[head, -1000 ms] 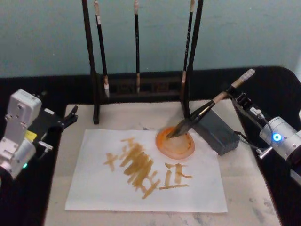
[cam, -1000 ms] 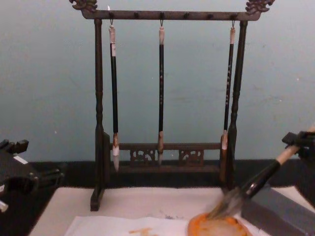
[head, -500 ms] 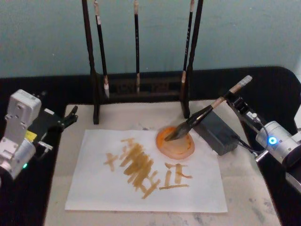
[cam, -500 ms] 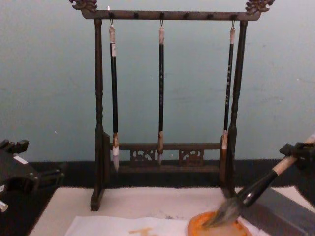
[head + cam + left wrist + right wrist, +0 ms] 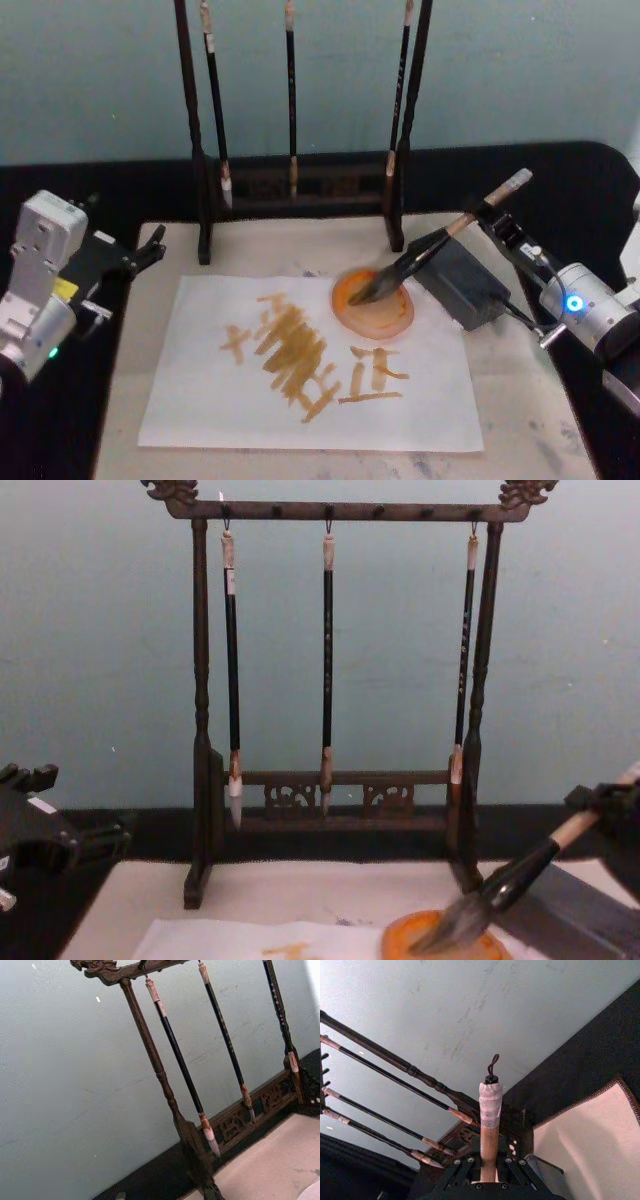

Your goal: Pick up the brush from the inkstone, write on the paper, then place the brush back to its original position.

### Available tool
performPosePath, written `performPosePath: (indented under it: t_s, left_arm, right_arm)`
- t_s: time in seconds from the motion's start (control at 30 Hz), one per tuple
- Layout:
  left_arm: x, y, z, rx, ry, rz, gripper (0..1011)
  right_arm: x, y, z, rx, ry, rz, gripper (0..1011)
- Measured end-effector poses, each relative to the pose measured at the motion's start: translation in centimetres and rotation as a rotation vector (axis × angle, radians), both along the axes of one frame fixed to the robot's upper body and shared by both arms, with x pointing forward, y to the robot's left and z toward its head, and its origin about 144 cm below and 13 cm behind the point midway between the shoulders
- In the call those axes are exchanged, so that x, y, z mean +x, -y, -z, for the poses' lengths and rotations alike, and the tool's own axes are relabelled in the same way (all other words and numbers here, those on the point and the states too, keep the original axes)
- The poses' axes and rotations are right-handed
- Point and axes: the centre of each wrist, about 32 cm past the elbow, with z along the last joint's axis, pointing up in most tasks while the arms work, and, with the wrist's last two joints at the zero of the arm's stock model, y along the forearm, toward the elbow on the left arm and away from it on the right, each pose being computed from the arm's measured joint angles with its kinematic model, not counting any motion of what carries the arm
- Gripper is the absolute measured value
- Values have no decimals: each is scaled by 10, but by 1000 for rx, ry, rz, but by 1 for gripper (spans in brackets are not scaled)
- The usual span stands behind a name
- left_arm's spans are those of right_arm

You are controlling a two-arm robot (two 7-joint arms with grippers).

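With my right tool clamped on the pale handle of the brush, tuft down in the orange dish on the paper, left tool parked aside, I judge a careless release could roll it off the grey block.

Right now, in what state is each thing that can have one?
brush: gripped, tilted, tuft in the orange dish.
right end effector: shut on the brush's tan handle.
left end effector: parked on the robot's left side.
paper: flat, marked with orange-yellow strokes.
orange dish: resting on the paper's far right corner.
thin brushes: three, hanging upright from the rack.
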Motion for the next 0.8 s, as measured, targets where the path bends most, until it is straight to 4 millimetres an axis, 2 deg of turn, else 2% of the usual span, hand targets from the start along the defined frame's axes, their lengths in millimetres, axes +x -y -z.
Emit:
performPosePath:
  t_s: [0.5, 0.67, 0.8]
  left_arm:
    - [0, 0, 0, 0, 0, 0, 1010]
    - [0, 0, 0, 0, 0, 0, 1010]
    - [0, 0, 0, 0, 0, 0, 1010]
  right_arm:
    - [0, 0, -1, 1, 3, 1, 177]
    - [0, 0, -1, 2, 3, 1, 272]
    - [0, 0, -1, 2, 3, 1, 424]
